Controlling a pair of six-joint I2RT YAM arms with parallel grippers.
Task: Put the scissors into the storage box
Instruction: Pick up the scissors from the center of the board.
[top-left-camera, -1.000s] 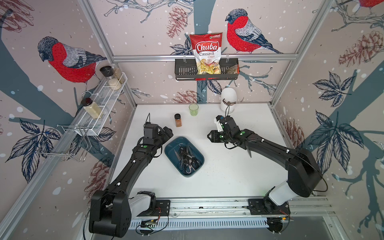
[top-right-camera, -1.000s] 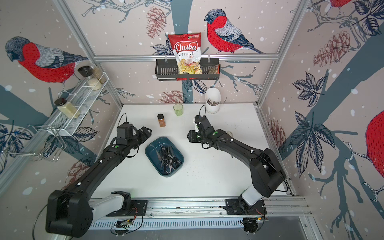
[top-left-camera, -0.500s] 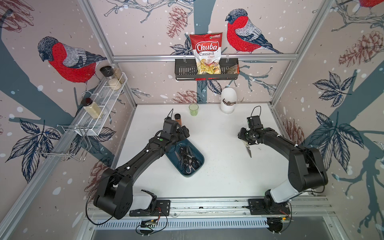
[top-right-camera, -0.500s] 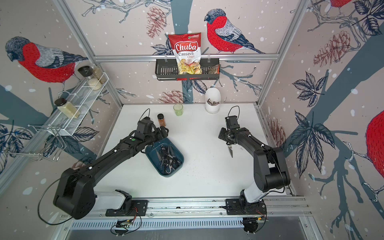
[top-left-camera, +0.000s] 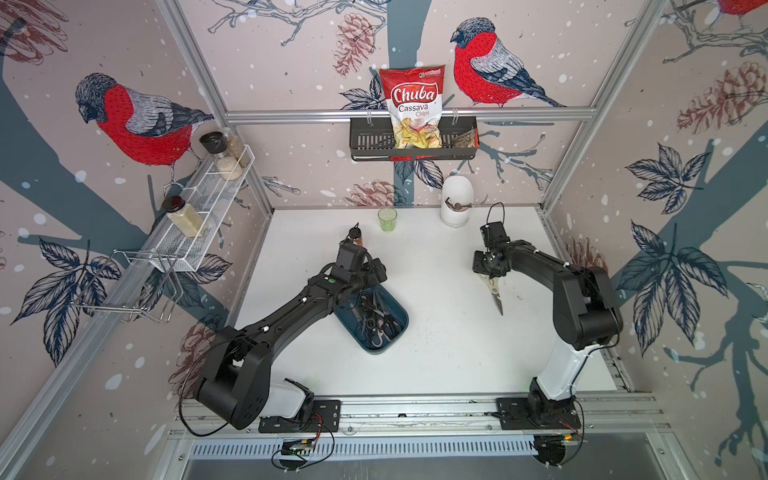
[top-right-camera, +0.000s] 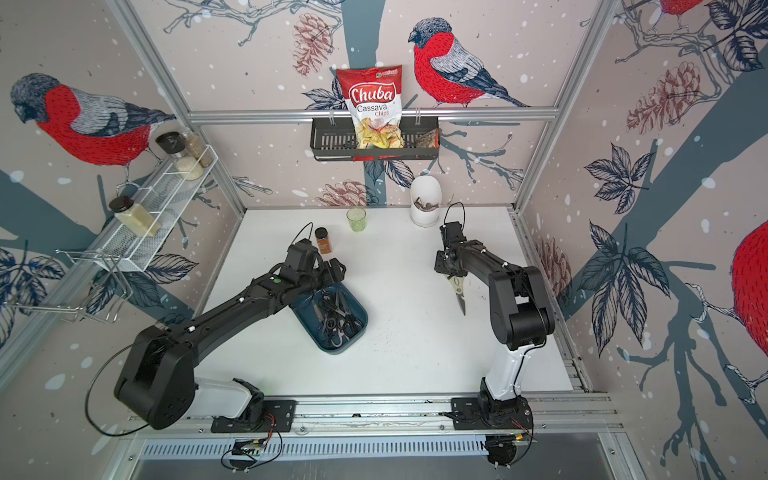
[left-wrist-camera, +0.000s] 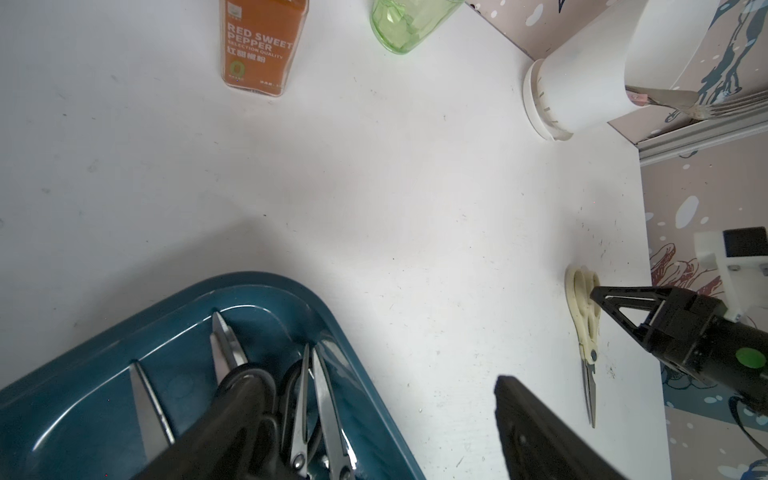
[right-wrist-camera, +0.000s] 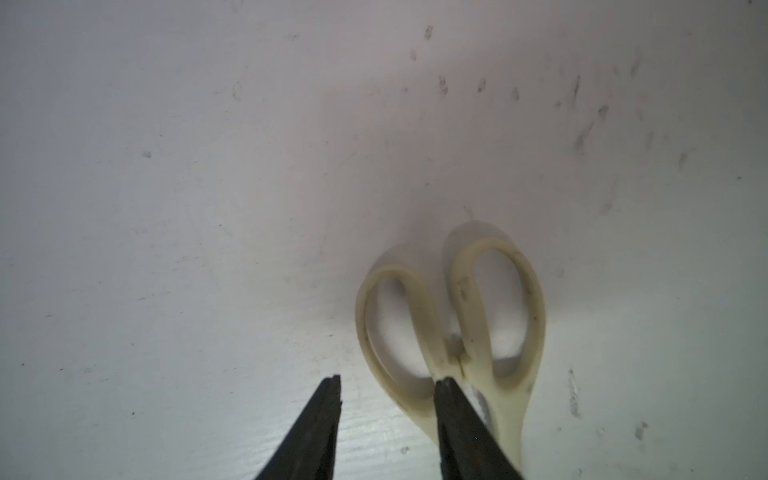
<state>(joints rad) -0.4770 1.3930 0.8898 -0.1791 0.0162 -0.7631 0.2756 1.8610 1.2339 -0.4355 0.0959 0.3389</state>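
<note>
**Right jaws part-open over cream shears; left jaws wide above the filled box**

Two black robot arms reach over a white table (top-left-camera: 440, 353) in a booth papered with red-breasted birds.

The right jaws point down at the table. They are parted to a middling gap and hold nothing. The cream-handled shears (right-wrist-camera: 453, 311) lie flat beneath them with the blades closed. In the right wrist view, one fingertip (right-wrist-camera: 446, 386) sits over the spot where the two handle loops meet. The other fingertip (right-wrist-camera: 330, 384) hangs over bare table beside the handle. One loop lies just ahead of the gap between them. Whether the first fingertip touches the handle cannot be told. In both top views the steel blades run out from under these jaws, back toward the arm's own base.

The left jaws stand wide apart and empty. Directly below them is one end of the storage box (top-left-camera: 376, 352), a shallow teal tray with rounded corners. One finger (left-wrist-camera: 241, 415) hangs over the inside of the box. The other finger (left-wrist-camera: 540, 436) hangs over the table just outside its rim. In the box the scissors (top-left-camera: 376, 318) lie in an overlapping heap, mostly black-handled, with steel blades showing. The cream shears are well apart from the left jaws, across open table.

Beyond the left jaws stand an orange spice jar (left-wrist-camera: 257, 45) labelled red sweet pepper and a green glass (left-wrist-camera: 409, 25).
</note>
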